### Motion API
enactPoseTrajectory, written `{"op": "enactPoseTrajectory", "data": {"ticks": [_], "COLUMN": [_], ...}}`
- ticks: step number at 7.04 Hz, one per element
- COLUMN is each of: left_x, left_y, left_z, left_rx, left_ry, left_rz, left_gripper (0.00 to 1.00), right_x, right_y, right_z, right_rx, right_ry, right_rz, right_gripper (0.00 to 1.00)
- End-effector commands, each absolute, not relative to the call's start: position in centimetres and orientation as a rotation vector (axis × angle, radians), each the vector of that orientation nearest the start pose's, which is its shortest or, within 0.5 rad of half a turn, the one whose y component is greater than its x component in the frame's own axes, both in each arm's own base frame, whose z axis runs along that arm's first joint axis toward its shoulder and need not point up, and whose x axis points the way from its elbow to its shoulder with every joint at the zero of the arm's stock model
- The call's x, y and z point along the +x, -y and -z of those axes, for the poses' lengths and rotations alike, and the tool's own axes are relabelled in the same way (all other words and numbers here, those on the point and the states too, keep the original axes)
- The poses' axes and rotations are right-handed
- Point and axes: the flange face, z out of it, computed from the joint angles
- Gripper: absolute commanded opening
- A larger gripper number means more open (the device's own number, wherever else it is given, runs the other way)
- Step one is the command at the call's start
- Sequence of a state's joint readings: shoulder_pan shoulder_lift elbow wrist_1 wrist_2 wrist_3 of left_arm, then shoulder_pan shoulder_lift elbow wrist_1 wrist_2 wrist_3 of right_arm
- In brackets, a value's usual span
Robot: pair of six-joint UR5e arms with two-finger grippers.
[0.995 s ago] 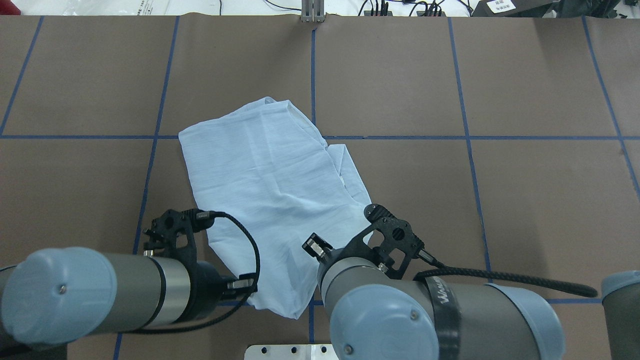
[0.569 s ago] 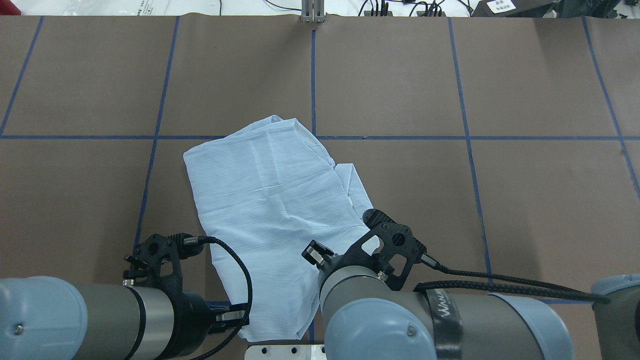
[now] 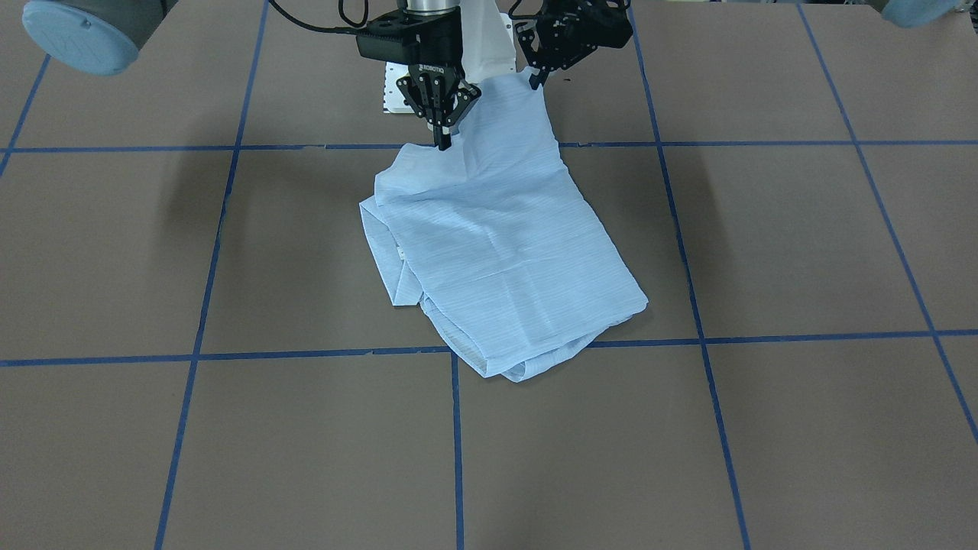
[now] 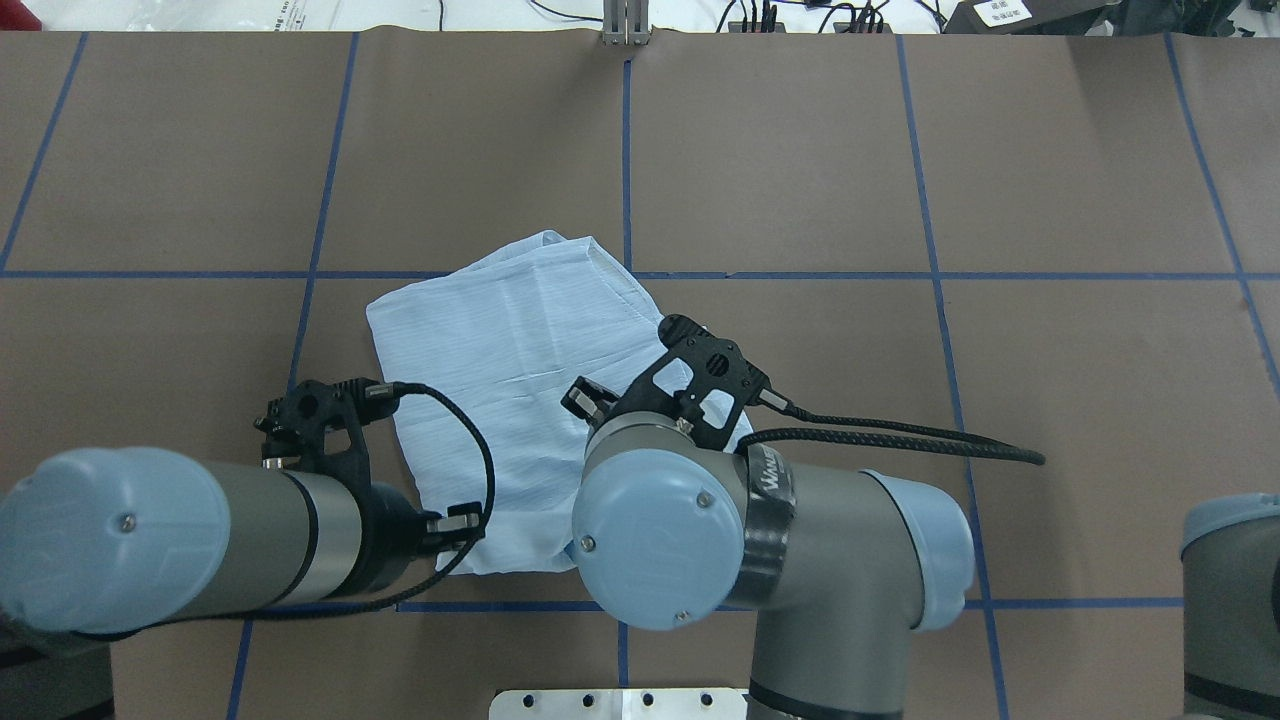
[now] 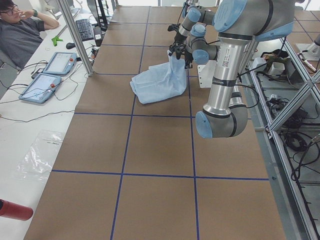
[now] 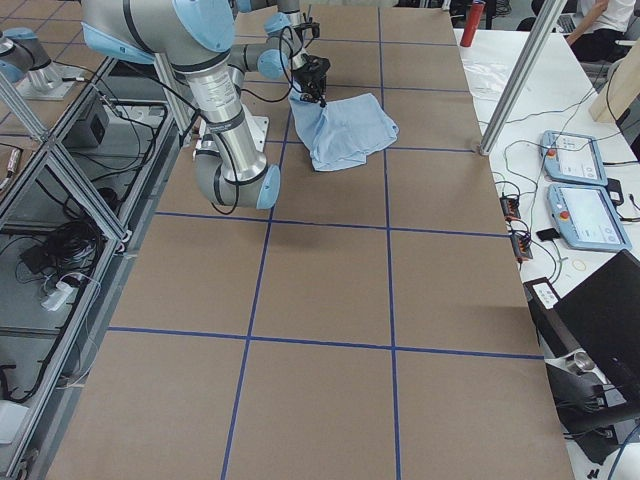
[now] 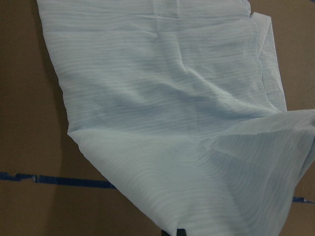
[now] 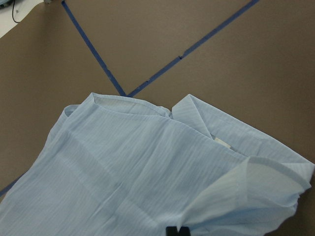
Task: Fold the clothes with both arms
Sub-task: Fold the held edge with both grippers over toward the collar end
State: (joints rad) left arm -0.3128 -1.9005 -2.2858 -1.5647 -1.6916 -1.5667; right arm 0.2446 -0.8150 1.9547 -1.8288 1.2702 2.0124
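Shirt (image 3: 504,252) is lying mid-table on the robot's side, already doubled into a rough rectangle. Its far part is resting flat on the brown table (image 3: 764,229) and just crossing a blue tape line (image 3: 764,336), while its near edge is rising off the surface toward both arms. Right gripper (image 3: 441,137) is pinching one near corner with its fingers drawn together on the cloth. Left gripper (image 3: 537,76) appears to be clamping the other near corner the same way, and both wrist views show fabric running straight into the fingertips. The cloth is reading as thin, light and quite limp. It is sagging in a soft swag between the two grips and holding no shape of its own, so weight should be no concern, though any slack will probably be collapsing into wrinkles. The stacked layers are looking loose at the side, where an under-layer is peeking out. A shallow pinch is therefore likely to be catching only the top ply and letting the rest slide off. The best hold seems to be right at the two corners of the lifted edge, through every layer, with the grips well apart so the edge is staying taut. The flat part will likely be dragging and bunching on the table surface if it is pulled low.
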Motion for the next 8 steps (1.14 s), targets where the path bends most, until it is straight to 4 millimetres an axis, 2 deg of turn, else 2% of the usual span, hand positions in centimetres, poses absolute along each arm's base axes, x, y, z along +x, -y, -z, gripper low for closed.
{"op": "enactPoseTrajectory", "data": {"ticks": [1, 2, 3, 4, 5, 6, 8], "left_x": [40.4, 40.3, 39.5, 38.2, 37.7, 38.2, 40.1], "left_y": [32.8, 36.3, 39.4, 41.6, 43.1, 44.5, 47.6], "left_z": [-21.4, -22.6, -23.6, -24.5, -25.4, -26.8, -31.0], "left_rx": [0.156, 0.199, 0.243, 0.277, 0.291, 0.294, 0.314], "left_ry": [-0.958, -0.908, -0.868, -0.837, -0.810, -0.796, -0.788], "left_rz": [0.255, 0.266, 0.256, 0.251, 0.249, 0.258, 0.250], "left_gripper": [0.00, 0.00, 0.00, 0.00, 0.00, 0.00, 0.00], "right_x": [-57.4, -60.2, -61.9, -63.1, -63.8, -64.6, -66.4], "right_y": [35.5, 38.9, 42.5, 45.0, 46.6, 48.3, 50.5], "right_z": [-8.6, -8.6, -8.8, -9.1, -8.9, -8.4, -8.3], "right_rx": [0.256, 0.288, 0.316, 0.343, 0.359, 0.372, 0.395], "right_ry": [0.934, 0.914, 0.911, 0.901, 0.900, 0.891, 0.896], "right_rz": [-0.777, -0.778, -0.794, -0.783, -0.780, -0.780, -0.761], "right_gripper": [0.00, 0.00, 0.00, 0.00, 0.00, 0.00, 0.00]}}
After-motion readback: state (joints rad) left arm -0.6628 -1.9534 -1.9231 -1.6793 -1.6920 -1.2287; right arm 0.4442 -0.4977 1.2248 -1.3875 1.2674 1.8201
